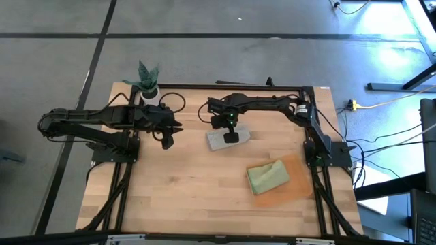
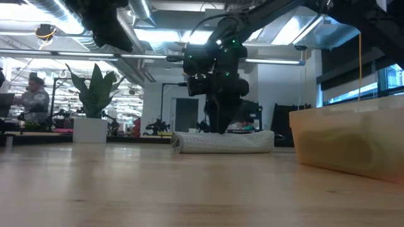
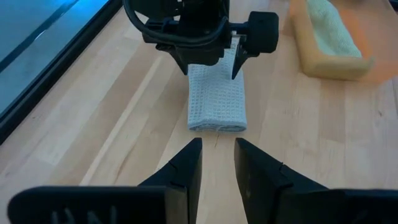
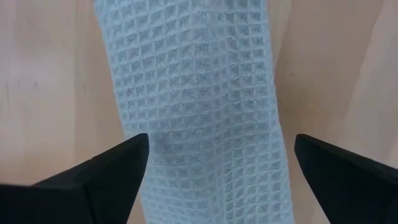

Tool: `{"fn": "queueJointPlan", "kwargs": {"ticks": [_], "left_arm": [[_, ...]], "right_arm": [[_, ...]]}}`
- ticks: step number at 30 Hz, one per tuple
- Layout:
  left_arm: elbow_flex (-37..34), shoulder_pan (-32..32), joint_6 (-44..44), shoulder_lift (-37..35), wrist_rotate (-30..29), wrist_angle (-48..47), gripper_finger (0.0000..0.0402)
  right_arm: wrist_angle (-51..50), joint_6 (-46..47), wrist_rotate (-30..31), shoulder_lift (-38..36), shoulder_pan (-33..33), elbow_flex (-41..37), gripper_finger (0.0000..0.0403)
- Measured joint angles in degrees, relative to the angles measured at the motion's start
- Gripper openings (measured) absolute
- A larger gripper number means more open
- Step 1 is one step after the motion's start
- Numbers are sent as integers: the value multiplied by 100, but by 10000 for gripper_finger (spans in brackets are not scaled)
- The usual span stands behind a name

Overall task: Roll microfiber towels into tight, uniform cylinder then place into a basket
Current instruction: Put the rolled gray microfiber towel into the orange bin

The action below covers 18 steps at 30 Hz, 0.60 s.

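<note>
The right gripper [image 4: 221, 158] fills its own wrist camera: two dark fingers spread wide, one on each side of the rolled grey waffle-weave towel [image 4: 199, 106], neither pad pressing the cloth. From above, that gripper [image 1: 230, 133] stands over the grey roll [image 1: 223, 139], which lies just past the table centre toward 12 o'clock. At table height the roll [image 2: 224, 142] lies flat on the wooden tabletop [image 2: 158, 189] with the gripper [image 2: 218, 123] straight above it.

The left gripper [image 1: 168, 139] hangs at about 9 o'clock of the roll, well apart from it. Its fingers [image 3: 186, 168] stand with a narrow gap between them, nothing held, pointing at the end of the roll [image 3: 216, 102].

The sage green towel [image 1: 268, 176] sits bundled in the orange-brown basket [image 1: 293, 187] at about 4 o'clock of the table centre. From the low camera the basket [image 2: 347, 142] rises at 3 o'clock.

A potted plant [image 1: 148, 85] stands near the table's 11 o'clock corner. A person [image 2: 35, 101] sits in the room far behind. No writing can be read.
</note>
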Motion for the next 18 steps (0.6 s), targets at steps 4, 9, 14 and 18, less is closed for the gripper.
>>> {"fn": "queueJointPlan", "kwargs": {"ticks": [4,9,14,18], "left_arm": [[0,1,0,0,0,2,85],[0,0,0,0,-1,1,85],[0,1,0,0,0,2,85],[0,0,0,-1,0,2,85]], "right_arm": [[21,-49,192,0,0,2,400],[201,-290,374,-9,43,-122,400],[429,-288,371,-9,75,-381,400],[468,-288,356,0,131,-503,400]]}}
